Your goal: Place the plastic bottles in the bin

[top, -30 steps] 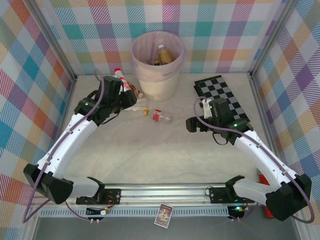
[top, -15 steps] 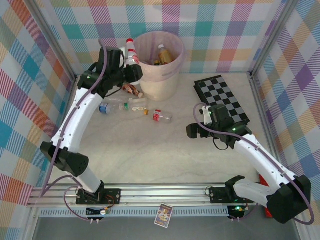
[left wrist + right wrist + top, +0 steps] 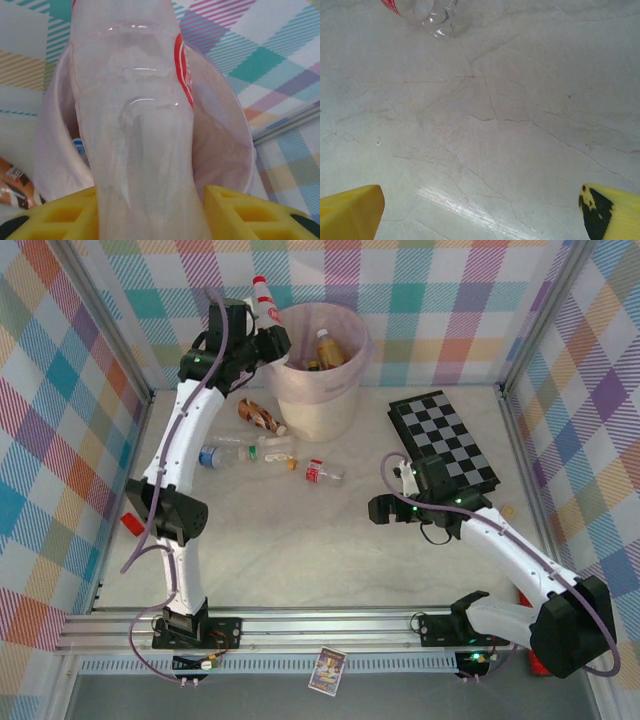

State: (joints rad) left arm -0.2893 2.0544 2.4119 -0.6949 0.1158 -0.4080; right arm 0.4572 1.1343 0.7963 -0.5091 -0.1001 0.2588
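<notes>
My left gripper (image 3: 264, 338) is raised beside the left rim of the bin (image 3: 322, 412) and is shut on a clear plastic bottle (image 3: 264, 302) with a red cap and red label, held upright. In the left wrist view the bottle (image 3: 134, 130) stands between the yellow fingers (image 3: 250, 212), with the pink-lined bin (image 3: 222, 142) just behind it. Several bottles lie on the table left of the bin: a brown one (image 3: 258, 415), a blue-labelled one (image 3: 220, 454) and a red-labelled one (image 3: 323, 473). More bottles (image 3: 326, 346) sit inside the bin. My right gripper (image 3: 378, 508) hangs open over bare table, right of the red-labelled bottle (image 3: 426, 12).
A black-and-white checkerboard (image 3: 442, 436) lies at the back right, close behind the right arm. A small red object (image 3: 131, 524) sits by the left wall. Plaid walls close in the table on three sides.
My left arm has raised the red-capped bottle higher and carried it up to the bin's left rim. The right gripper has drifted slightly toward the near side, still open.
</notes>
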